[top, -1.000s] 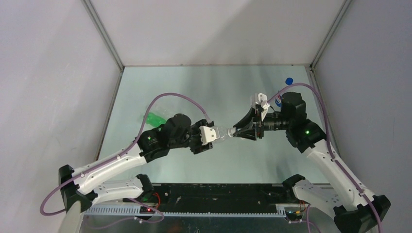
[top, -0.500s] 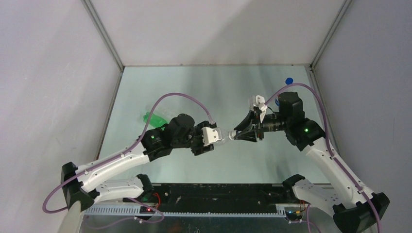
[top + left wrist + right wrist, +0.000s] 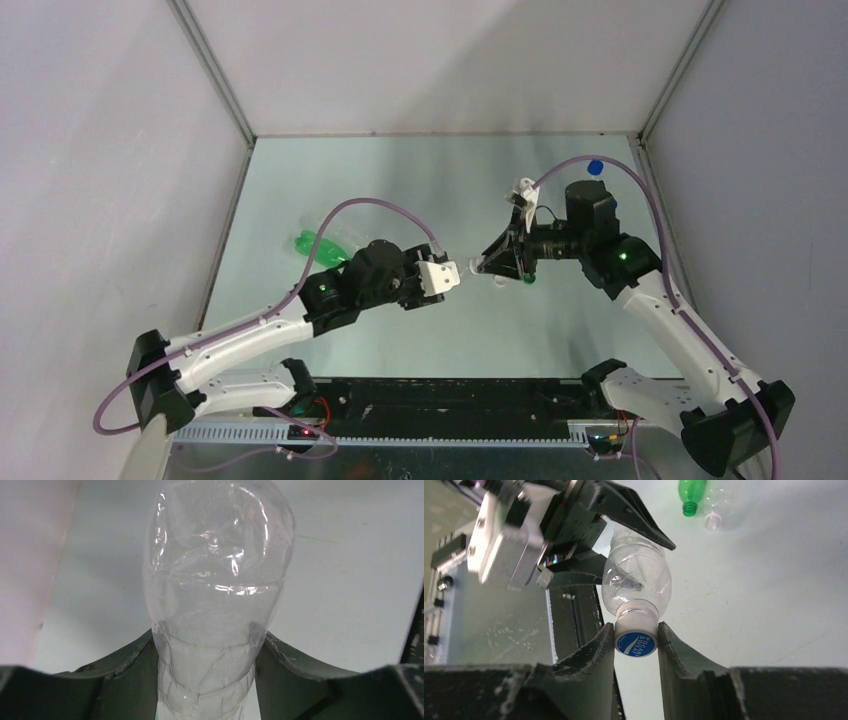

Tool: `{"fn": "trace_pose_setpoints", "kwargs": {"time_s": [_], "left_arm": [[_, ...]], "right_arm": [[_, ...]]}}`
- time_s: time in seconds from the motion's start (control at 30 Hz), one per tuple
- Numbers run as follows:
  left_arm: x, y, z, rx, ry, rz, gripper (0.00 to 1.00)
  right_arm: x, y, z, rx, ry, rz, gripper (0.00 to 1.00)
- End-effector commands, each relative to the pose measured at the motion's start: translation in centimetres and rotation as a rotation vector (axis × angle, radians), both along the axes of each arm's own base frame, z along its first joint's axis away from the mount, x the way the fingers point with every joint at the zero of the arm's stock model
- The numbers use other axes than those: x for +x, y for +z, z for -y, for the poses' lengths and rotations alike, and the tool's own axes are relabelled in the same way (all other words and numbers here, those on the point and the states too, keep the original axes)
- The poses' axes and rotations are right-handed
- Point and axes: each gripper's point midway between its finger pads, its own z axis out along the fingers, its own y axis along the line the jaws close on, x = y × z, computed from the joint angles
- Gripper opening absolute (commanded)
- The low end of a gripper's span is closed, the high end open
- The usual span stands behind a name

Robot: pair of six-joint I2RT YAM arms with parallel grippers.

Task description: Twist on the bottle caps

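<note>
My left gripper (image 3: 447, 280) is shut on the body of a clear bottle (image 3: 217, 580) and holds it level above the table, neck toward the right arm. My left gripper (image 3: 205, 680) squeezes the bottle between both fingers. My right gripper (image 3: 487, 267) is shut on a white cap with a blue printed top (image 3: 636, 638), and the cap sits on that bottle's neck (image 3: 636, 582). Both right fingers (image 3: 596, 655) touch the cap's sides. A green bottle (image 3: 318, 246) lies at the left. A blue cap (image 3: 596, 167) lies at the far right. A green cap (image 3: 527, 279) lies under the right wrist.
In the right wrist view the green bottle (image 3: 689, 495) and a second clear bottle (image 3: 716, 510) lie side by side on the table, necks toward me. Grey walls close the table on three sides. The arm bases and a black rail run along the near edge.
Both grippers stayed joined at the bottle and moved slightly down. The right wrist has rotated, its white camera mount swinging up. The left arm stretched further forward.
</note>
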Motion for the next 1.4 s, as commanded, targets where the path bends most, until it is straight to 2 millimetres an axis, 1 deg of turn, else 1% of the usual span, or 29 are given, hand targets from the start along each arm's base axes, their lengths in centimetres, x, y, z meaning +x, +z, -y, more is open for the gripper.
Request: {"fn": "trace_pose_setpoints", "kwargs": {"time_s": [0.0,0.13,0.3,0.43,0.53,0.67,0.7,0.73,0.77,0.87,0.9,0.93,0.97,1.0,1.03,1.07,1.1,1.13,1.17,1.2,1.23,1.27,1.3,1.37], "left_arm": [[1.9,9.6,3.9,-0.323,0.0,0.267,0.49],[2.7,8.9,3.7,-0.306,0.038,0.307,0.49],[3.5,9.2,3.4,-0.321,0.083,0.35,0.49],[3.9,9.1,3.2,-0.323,0.109,0.371,0.49],[4.2,9.0,3.1,-0.313,0.131,0.388,0.49],[4.5,8.8,3.2,-0.288,0.143,0.416,0.49],[4.5,8.4,3.3,-0.271,0.137,0.415,0.49],[4.5,8.5,3.4,-0.267,0.133,0.413,0.49],[4.4,8.0,3.4,-0.249,0.127,0.398,0.49],[3.6,8.0,3.8,-0.253,0.084,0.354,0.48],[3.2,7.4,3.7,-0.241,0.076,0.316,0.48],[2.4,7.0,4.1,-0.224,0.029,0.274,0.48],[2.1,7.6,4.3,-0.239,0.011,0.246,0.48],[0.9,6.6,4.5,-0.208,-0.049,0.19,0.48],[0.4,7.1,4.7,-0.216,-0.071,0.165,0.48],[-0.8,6.3,4.8,-0.193,-0.123,0.113,0.48],[-1.5,6.8,5.0,-0.201,-0.162,0.093,0.48],[-2.0,6.2,4.8,-0.174,-0.177,0.059,0.47],[-2.5,6.6,4.9,-0.181,-0.206,0.033,0.47],[-2.7,6.0,4.5,-0.164,-0.206,-0.004,0.47],[-3.3,6.2,4.6,-0.174,-0.237,-0.031,0.47],[-3.3,6.1,4.4,-0.176,-0.233,-0.062,0.46],[-3.8,6.1,4.5,-0.187,-0.26,-0.088,0.46],[-4.1,6.1,4.5,-0.207,-0.275,-0.137,0.46]], "right_arm": [[0.9,-0.4,-0.6,-0.014,-0.145,-0.232,0.0],[1.4,-0.3,-1.0,0.011,-0.207,-0.348,0.0],[2.2,-0.9,-1.1,0.009,-0.305,-0.475,0.0],[2.8,-1.1,-1.2,0.023,-0.383,-0.579,0.0],[2.9,-1.2,-1.3,0.033,-0.429,-0.659,0.0],[2.9,-1.7,-1.3,0.023,-0.475,-0.725,0.0],[2.8,-1.7,-1.3,0.02,-0.469,-0.716,0.0],[2.8,-1.6,-1.5,0.02,-0.455,-0.698,0.0],[2.7,-1.6,-1.4,0.014,-0.438,-0.659,0.0],[2.2,-1.6,-1.0,-0.012,-0.394,-0.556,0.0],[1.9,-1.8,-0.9,-0.031,-0.358,-0.505,0.0],[1.5,-1.6,-0.9,-0.035,-0.327,-0.469,0.01],[1.0,-1.7,-0.8,-0.052,-0.264,-0.408,0.01],[0.7,-1.6,-0.7,-0.058,-0.235,-0.373,0.01],[0.3,-1.9,-0.5,-0.078,-0.192,-0.321,0.01],[0.0,-1.8,-0.4,-0.082,-0.169,-0.29,0.01],[-0.4,-1.9,-0.2,-0.092,-0.123,-0.239,0.01],[-0.7,-1.7,-0.1,-0.089,-0.101,-0.211,0.0],[-1.0,-1.6,-0.1,-0.089,-0.063,-0.168,0.0],[-1.3,-1.3,-0.1,-0.083,-0.043,-0.134,0.0],[-1.5,-1.1,-0.1,-0.08,-0.016,-0.092,0.0],[-1.8,-0.7,-0.2,-0.075,0.01,-0.048,0.0],[-2.2,-0.6,-0.4,-0.072,0.033,-0.025,0.0],[-2.8,-0.3,-0.6,-0.065,0.087,0.029,0.0]]}}
